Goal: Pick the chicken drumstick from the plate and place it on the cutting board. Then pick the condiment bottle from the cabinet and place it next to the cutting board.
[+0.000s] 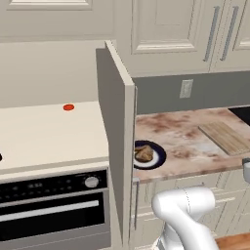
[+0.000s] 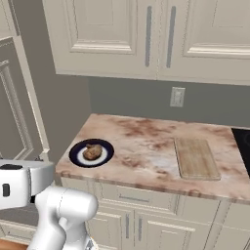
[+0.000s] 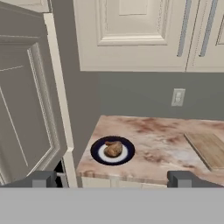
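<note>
my claw (image 3: 112, 179) hangs released, fingertips wide at the bottom of the hand view, off the counter's (image 3: 162, 144) front edge. the chicken drumstick (image 3: 113, 149) lies on the plate (image 3: 97, 154) at lower centre, near the counter's left end, just beside the open cabinet door (image 3: 26, 100). bare marble separates it from the cutting board (image 3: 210, 148) at right. its long axis perhaps runs left to right; too small to tell.
</note>
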Controlling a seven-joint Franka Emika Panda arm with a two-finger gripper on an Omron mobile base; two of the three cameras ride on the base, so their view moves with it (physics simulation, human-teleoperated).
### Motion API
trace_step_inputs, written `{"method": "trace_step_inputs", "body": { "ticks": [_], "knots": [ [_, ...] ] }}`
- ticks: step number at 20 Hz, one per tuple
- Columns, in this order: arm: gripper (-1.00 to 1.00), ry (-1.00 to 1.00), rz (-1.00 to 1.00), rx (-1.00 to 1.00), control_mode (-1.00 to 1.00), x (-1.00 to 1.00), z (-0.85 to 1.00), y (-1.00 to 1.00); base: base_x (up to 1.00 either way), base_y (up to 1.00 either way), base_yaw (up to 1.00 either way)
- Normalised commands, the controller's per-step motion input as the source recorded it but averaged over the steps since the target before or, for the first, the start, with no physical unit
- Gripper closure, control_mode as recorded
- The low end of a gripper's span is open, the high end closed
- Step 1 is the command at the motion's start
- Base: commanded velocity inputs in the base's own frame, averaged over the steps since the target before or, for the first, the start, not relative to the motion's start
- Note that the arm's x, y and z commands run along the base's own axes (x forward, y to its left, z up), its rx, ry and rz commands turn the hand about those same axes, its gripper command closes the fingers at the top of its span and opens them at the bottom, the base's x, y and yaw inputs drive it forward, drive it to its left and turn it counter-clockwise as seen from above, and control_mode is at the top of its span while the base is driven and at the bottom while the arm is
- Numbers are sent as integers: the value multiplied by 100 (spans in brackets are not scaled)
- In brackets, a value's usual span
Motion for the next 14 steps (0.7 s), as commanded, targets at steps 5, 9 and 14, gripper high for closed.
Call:
{"method": "trace_step_inputs", "body": {
  "ticks": [5,9,14],
  "knots": [
    [-100,0,0,0,100,0,0,0,42,-19,0],
    [-100,0,0,0,100,0,0,0,40,-18,0],
    [-100,0,0,0,100,0,0,0,37,-17,0]
  ]
}}
